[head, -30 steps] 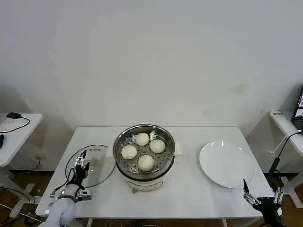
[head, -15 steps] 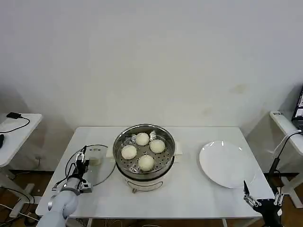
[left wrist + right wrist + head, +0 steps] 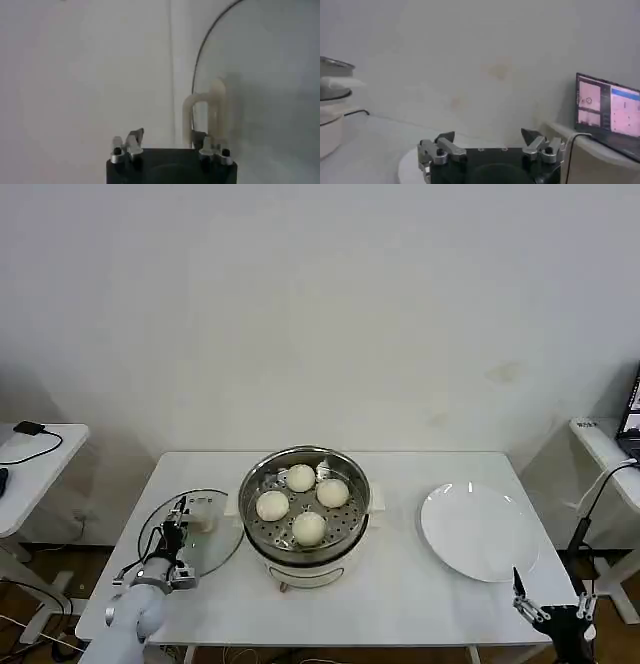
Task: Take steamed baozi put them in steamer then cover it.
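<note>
Several cream-white baozi (image 3: 309,527) lie on the perforated tray of the steel steamer (image 3: 352,475) at the table's middle. The glass cover (image 3: 216,545) lies flat on the table left of it, cream handle (image 3: 203,505) up. My left gripper (image 3: 184,515) hovers open over the cover's left part, fingers towards the handle. In the left wrist view the handle (image 3: 206,107) stands partly between the fingers of the left gripper (image 3: 170,142), on the cover (image 3: 260,75). My right gripper (image 3: 545,609) waits open off the table's front right corner.
A flat white plate (image 3: 480,530) lies right of the steamer and shows under my right gripper (image 3: 487,136) as a white plate (image 3: 409,161). The steamer (image 3: 331,75) sits far off in that view. Side tables flank the table; a laptop (image 3: 607,107) stands on the right one.
My left gripper has moved forward and inward over the cover, closer to its handle. The right gripper, baozi and cover have stayed put.
</note>
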### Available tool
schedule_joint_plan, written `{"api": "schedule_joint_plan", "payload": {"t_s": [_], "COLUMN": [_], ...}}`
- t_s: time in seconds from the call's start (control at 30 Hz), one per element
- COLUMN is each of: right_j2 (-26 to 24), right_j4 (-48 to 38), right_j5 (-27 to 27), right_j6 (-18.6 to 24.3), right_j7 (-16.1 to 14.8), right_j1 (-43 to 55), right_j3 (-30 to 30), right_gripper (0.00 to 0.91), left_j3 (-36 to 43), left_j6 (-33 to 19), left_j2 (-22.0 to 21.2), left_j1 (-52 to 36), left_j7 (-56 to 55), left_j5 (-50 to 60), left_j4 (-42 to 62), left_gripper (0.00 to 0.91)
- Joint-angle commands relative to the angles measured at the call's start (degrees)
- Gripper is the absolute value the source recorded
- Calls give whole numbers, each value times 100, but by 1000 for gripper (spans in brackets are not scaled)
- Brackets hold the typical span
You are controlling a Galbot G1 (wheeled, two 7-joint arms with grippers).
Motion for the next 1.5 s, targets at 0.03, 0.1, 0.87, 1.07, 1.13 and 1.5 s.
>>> {"api": "schedule_joint_plan", "payload": {"t_s": [0.03, 0.1, 0.87, 1.07, 1.13, 1.5], "right_j2": [0, -2, -122, -56, -9, 259], "right_j4": [8, -1, -94, -210, -207, -89], "right_j5": [-26, -40, -553, -1021, -1173, -1449], "right_j6": [-8, -3, -163, -104, -97, -334], "right_j7": [-11, -12, 164, 313, 363, 557], "right_j1": [-4, 8, 286, 332, 341, 419], "right_j3": [-15, -30, -553, -600, -608, -824], "right_gripper": [907, 907, 907, 907, 907, 907], "left_j3": [-56, -100, -1129, -720, -490, 1570], "left_j6": [-53, -71, 1361, 2014, 2211, 3506], "left_j2": [-14, -30, 576, 935, 1036, 652], "left_j1": [58, 132, 1662, 1269, 1146, -349], "left_j7": [-129, -171, 286, 720, 805, 1844], "left_j5": [70, 98, -1216, -1456, -1417, -775], "left_j4": [-38, -105, -3725, -4096, -4141, -4220], "left_gripper": [0, 0, 0, 0, 0, 0]}}
